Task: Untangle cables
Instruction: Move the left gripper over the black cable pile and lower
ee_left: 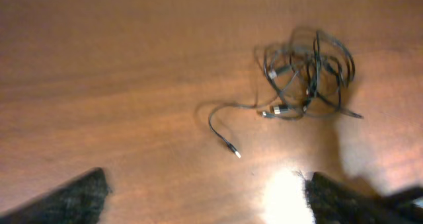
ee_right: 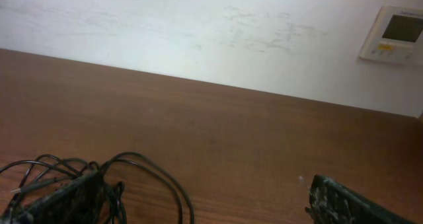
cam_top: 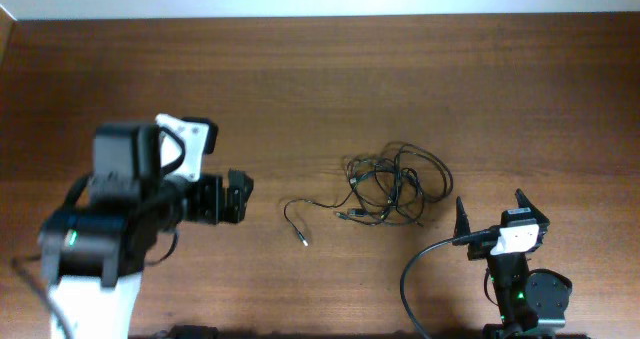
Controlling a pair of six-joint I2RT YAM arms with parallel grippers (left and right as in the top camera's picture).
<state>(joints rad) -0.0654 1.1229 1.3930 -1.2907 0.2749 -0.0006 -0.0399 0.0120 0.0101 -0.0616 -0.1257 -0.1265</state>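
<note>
The cables (cam_top: pixel 390 186) lie knotted on the surface (cam_top: pixel 300 79) between wide, empty hands: the left hand (cam_top: pixel 240 197) should pinch the stray plug end (cam_top: pixel 303 239) trailing left, the right hand (cam_top: pixel 490 207) pinning the clump.

Bright, even light falls from above on the brown wood-grain table (cam_top: pixel 400 79). The left wrist view is soft and blurred, with a white glare patch just inside one fingertip of the black two-finger left claw (ee_left: pixel 205 184). The right wrist view is dimmer, and the black two-finger right claw (ee_right: pixel 205 191) has out-of-focus fingers (ee_right: pixel 344 204).

No legible text anywhere; wall panel (ee_right: pixel 395 34) with screen and buttons, too small and blurred to read.
</note>
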